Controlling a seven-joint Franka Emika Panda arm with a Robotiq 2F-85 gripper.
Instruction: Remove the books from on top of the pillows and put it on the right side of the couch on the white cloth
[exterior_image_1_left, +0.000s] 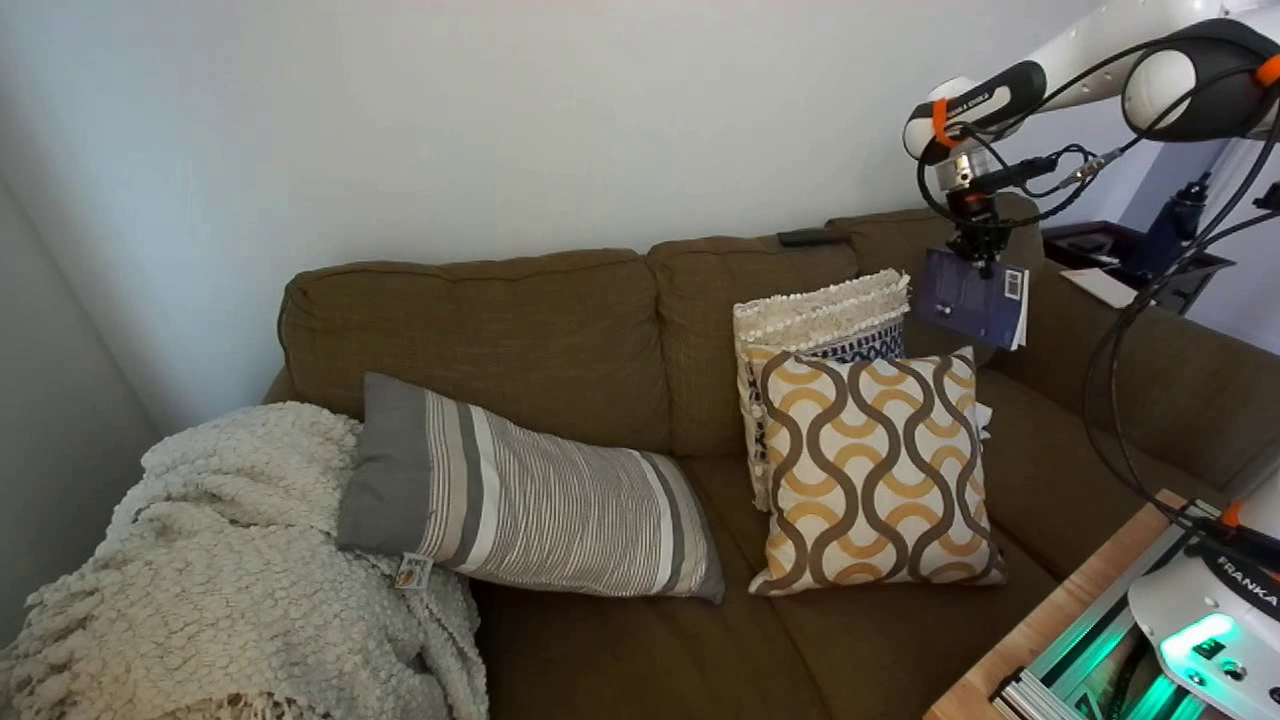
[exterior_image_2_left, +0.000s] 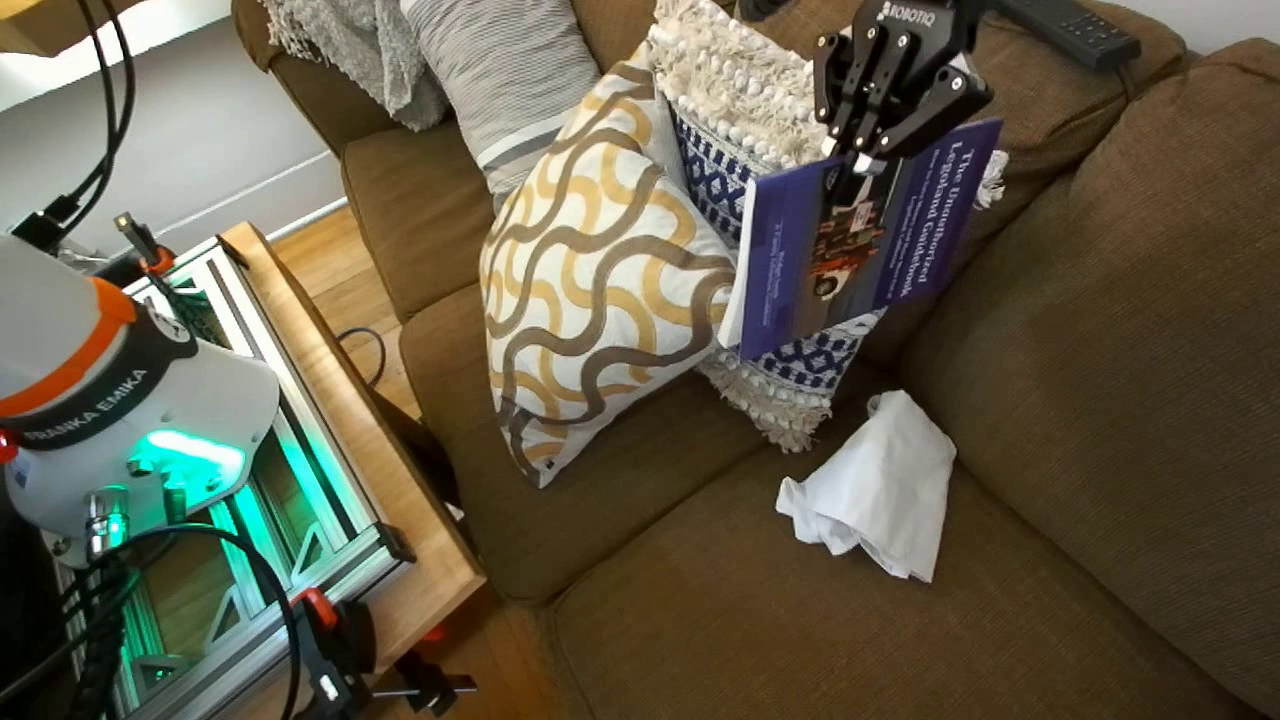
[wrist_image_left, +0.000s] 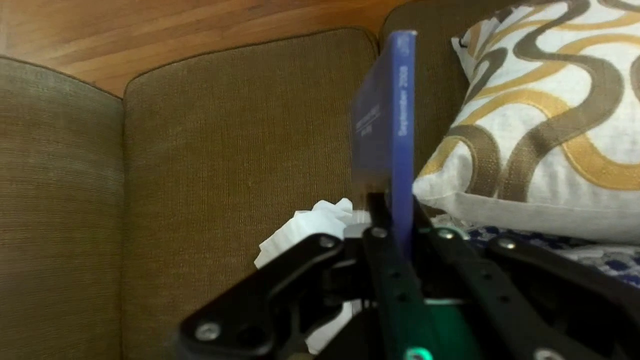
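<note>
The book (exterior_image_2_left: 890, 225) is a thin blue-purple paperback; its back cover shows in an exterior view (exterior_image_1_left: 970, 300) and its spine in the wrist view (wrist_image_left: 402, 120). My gripper (exterior_image_2_left: 850, 180) is shut on the book's edge and holds it upright in the air, beside the pillows. The mustard-and-white lattice pillow (exterior_image_1_left: 880, 470) leans against a cream fringed pillow with dark blue pattern (exterior_image_1_left: 830, 325). The crumpled white cloth (exterior_image_2_left: 880, 490) lies on the seat of the brown couch (exterior_image_2_left: 700, 620), below and apart from the book. In the wrist view the fingers (wrist_image_left: 400, 210) partly hide the cloth.
A striped bolster (exterior_image_1_left: 570, 500) and a fluffy white blanket (exterior_image_1_left: 250, 580) lie at the couch's far end. A dark remote (exterior_image_2_left: 1070, 30) rests on the backrest. The robot base stands on a wooden table (exterior_image_2_left: 430, 570) before the couch. A dark side table (exterior_image_1_left: 1190, 265) stands beyond the arm.
</note>
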